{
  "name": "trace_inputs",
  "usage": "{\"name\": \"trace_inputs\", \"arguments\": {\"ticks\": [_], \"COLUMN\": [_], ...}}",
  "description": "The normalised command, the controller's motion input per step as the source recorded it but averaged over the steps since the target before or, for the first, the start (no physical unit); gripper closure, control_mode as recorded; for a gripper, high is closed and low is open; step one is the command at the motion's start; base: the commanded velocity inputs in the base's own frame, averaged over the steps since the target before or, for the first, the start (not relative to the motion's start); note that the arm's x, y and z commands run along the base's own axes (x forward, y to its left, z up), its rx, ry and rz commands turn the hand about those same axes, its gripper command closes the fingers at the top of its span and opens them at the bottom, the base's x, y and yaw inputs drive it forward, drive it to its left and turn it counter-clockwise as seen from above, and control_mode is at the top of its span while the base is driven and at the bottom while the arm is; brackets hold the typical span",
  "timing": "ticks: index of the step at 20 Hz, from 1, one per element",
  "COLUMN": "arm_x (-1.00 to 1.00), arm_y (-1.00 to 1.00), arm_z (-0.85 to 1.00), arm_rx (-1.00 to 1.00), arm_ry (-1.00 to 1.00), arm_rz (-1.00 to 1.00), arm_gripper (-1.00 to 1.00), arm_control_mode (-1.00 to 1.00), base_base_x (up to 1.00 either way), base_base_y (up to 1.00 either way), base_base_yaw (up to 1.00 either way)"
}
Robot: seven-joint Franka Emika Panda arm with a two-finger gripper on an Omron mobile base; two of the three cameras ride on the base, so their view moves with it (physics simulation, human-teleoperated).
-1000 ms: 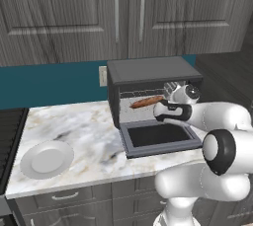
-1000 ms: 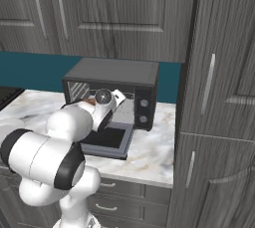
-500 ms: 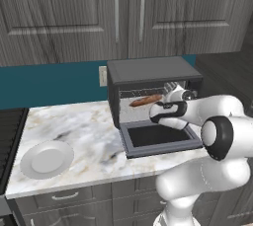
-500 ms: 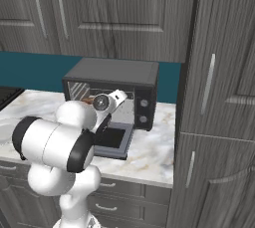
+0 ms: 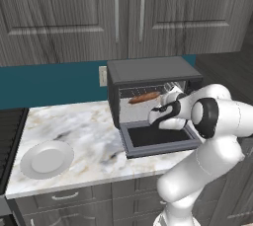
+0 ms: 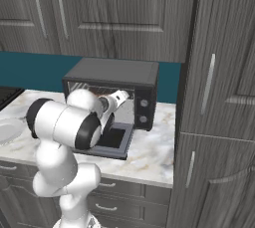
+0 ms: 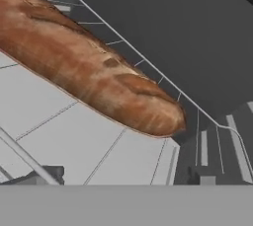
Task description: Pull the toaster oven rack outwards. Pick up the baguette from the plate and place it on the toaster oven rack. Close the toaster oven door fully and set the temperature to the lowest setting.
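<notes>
So the baguette point(image 7: 94, 72) is already lying lengthwise across the toaster oven rack point(image 7: 59, 136) inside the toaster oven point(image 5: 148, 72), fingers spread wide and holding nothing, and the dropped-open toaster oven door point(image 5: 158, 138) sits just below the gripper point(image 5: 165, 114), so that's probably next.

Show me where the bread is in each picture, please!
Left base view: the baguette lies on the toaster oven rack inside the toaster oven, above the open toaster oven door.
Right base view: a sliver of it shows in the oven mouth, behind the arm.
Hand view: it fills the upper left, lying on the rack wires.
Shared landmark: the rack under the bread.
</notes>
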Motion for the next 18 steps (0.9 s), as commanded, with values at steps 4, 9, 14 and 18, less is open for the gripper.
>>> {"name": "trace_inputs", "arguments": {"ticks": [4, 9, 14, 18], "arm_x": [0.07, -0.15, -0.58, -0.82], "arm_y": [0.00, 0.00, 0.00, 0.00], "arm_z": [0.12, 0.80, 0.96, 1.00], "arm_rx": [0.00, 0.00, 0.00, 0.02], "arm_ry": [0.01, 0.00, 0.11, 0.22], "arm_rz": [-0.06, -0.10, -0.18, -0.21], "arm_gripper": [-1.00, -1.00, -1.00, -1.00], "arm_control_mode": [-1.00, -1.00, -1.00, -1.00], "base_base_x": [0.00, 0.00, 0.00, 0.00], "base_base_y": [0.00, 0.00, 0.00, 0.00], "base_base_yaw": [0.00, 0.00, 0.00, 0.00]}}
